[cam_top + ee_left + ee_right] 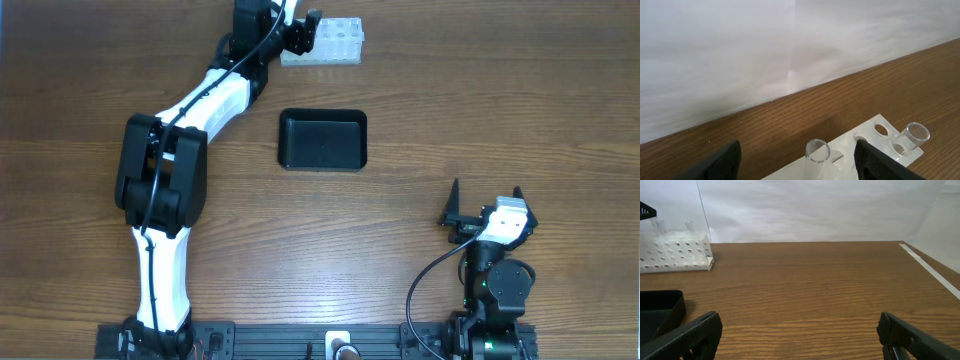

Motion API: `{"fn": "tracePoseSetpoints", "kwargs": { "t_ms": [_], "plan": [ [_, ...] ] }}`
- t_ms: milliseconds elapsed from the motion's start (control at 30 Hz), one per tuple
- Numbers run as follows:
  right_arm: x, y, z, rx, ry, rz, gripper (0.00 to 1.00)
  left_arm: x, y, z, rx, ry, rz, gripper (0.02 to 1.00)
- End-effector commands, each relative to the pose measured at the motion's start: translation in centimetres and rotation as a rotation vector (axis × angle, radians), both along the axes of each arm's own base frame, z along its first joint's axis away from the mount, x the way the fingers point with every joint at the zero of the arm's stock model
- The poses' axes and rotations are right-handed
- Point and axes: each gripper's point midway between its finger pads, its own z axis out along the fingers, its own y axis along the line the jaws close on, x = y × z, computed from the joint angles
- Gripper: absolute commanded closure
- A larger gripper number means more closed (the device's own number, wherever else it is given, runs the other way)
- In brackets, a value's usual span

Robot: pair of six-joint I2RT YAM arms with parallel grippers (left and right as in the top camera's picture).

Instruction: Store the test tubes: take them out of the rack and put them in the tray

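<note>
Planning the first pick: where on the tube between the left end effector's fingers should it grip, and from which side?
Grip the tube by its open top, clear above the rack, coming from the near side, a finger each side. It stands upright in its hole, the rack hides its lower body, and a straight lift should free it. The open left end effector straddles it.

The rack (323, 42) stands at the far edge of the table (500, 90), close before the wall (740, 50). The tray (322, 139) lies just in front of it, apart from it. The left gripper (308, 35) sits at the rack's left end, where a test tube (817, 150) stands in the rack; a second test tube (916, 134) stands at a corner. The right gripper (487, 192) is well apart, nearer and right of the tray.
</note>
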Motion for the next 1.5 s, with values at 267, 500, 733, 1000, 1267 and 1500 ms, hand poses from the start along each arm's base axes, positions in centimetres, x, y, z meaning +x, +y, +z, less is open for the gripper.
{"fn": "tracePoseSetpoints", "kwargs": {
  "t_ms": [267,500,733,1000,1267,1500],
  "plan": [
    [0.0,0.1,-0.1,-0.005,0.0,0.003,0.009,0.4,-1.3,-1.7,0.01,-0.033,-0.009,0.345],
    [0.0,0.1,-0.1,-0.005,0.0,0.003,0.009,0.7,-1.7,-2.3,0.012,-0.029,-0.013,0.395],
    [0.0,0.1,-0.1,-0.005,0.0,0.003,0.009,0.7,-1.7,-2.2,0.013,-0.03,-0.008,0.439],
    [0.0,0.1,-0.1,-0.005,0.0,0.003,0.007,0.9,-1.4,-2.2,0.018,-0.032,0.009,0.443],
    [0.0,0.1,-0.1,-0.005,0.0,0.003,0.009,0.9,-1.4,-2.2,0.018,-0.033,0.01,0.463],
    [0.0,0.1,-0.1,-0.005,0.0,0.003,0.007,0.9,-1.3,-2.1,0.015,-0.035,0.014,0.465]
  ]
}}
